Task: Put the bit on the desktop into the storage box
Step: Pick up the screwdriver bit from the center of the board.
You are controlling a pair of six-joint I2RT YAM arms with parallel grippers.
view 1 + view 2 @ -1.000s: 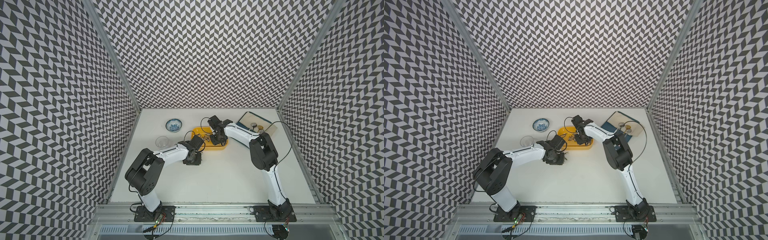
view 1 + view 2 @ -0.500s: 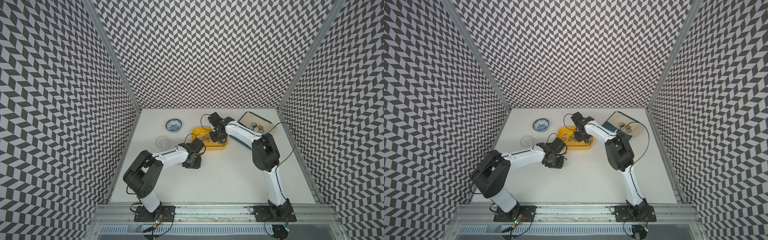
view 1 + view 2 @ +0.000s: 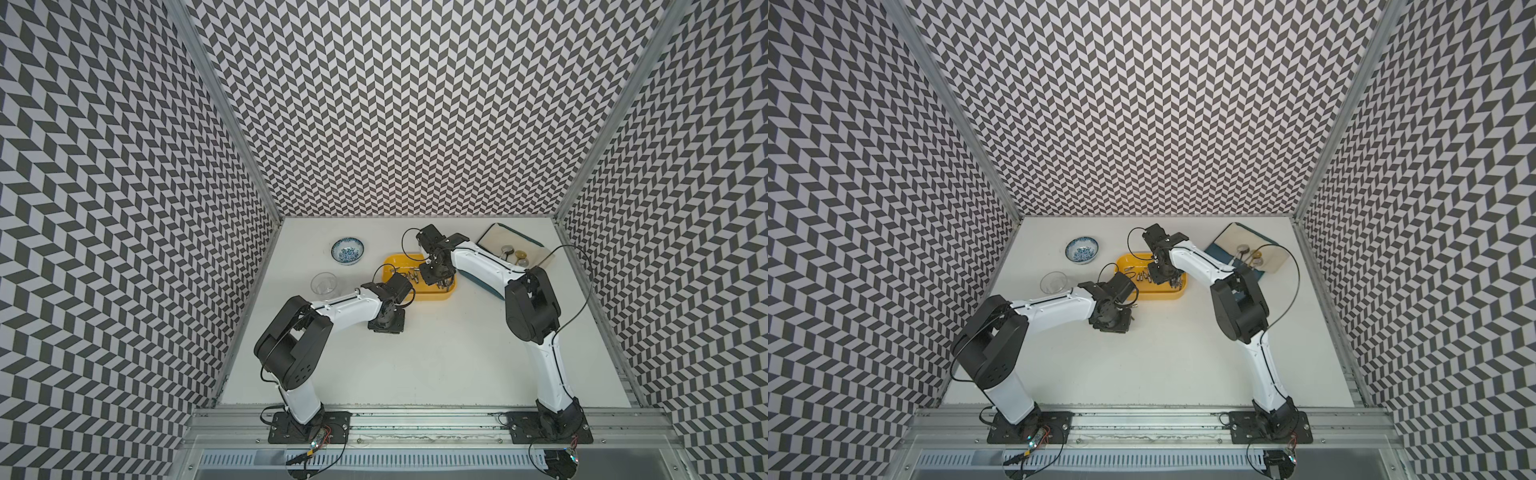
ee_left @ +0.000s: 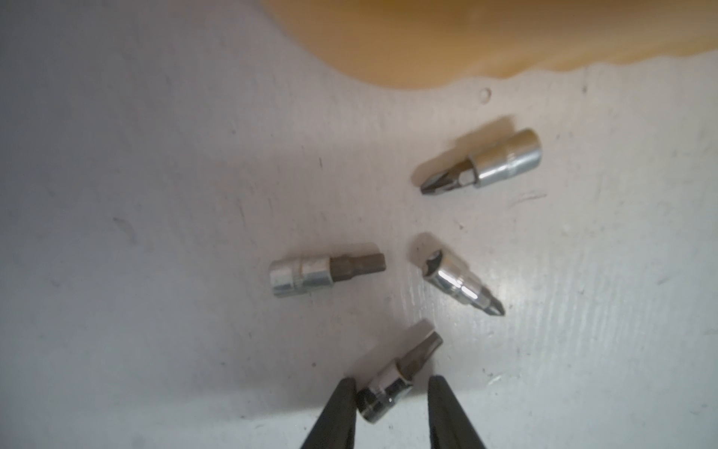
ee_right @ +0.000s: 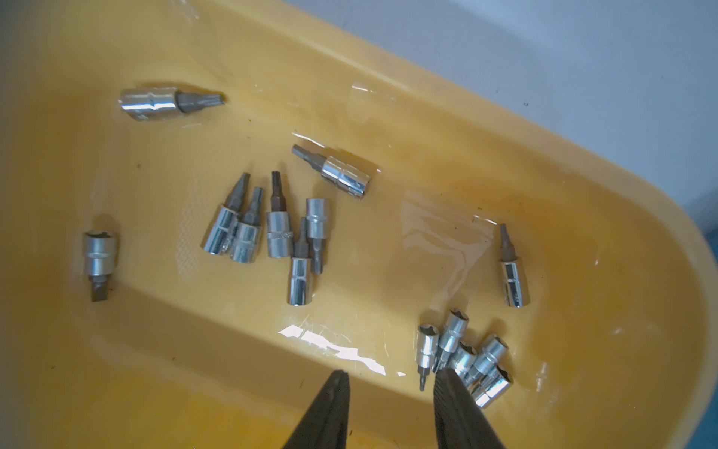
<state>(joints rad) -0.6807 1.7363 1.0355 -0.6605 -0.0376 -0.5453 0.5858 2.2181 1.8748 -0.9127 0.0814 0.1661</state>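
Several small chrome bits lie on the off-white desktop (image 4: 155,194) in the left wrist view. One bit (image 4: 396,373) lies between the fingers of my left gripper (image 4: 392,381). It touches one finger, with a gap to the other, so the gripper is open around it. Three more bits (image 4: 326,272) (image 4: 458,282) (image 4: 483,161) lie beyond. In both top views the left gripper (image 3: 386,322) (image 3: 1111,322) points down, just in front of the yellow storage box (image 3: 432,293) (image 3: 1158,295). My right gripper (image 5: 391,375) (image 3: 434,274) hangs open and empty over the storage box (image 5: 582,194), which holds several bits (image 5: 279,233).
A blue-patterned bowl (image 3: 348,250) and a clear glass cup (image 3: 324,284) stand left of the box. A blue-and-cream tray (image 3: 515,249) with round metal pieces sits at the back right. Chevron walls close in three sides.
My left gripper has sunk slightly toward the desktop and its jaws have narrowed a little. The right gripper has shifted only slightly over the box.
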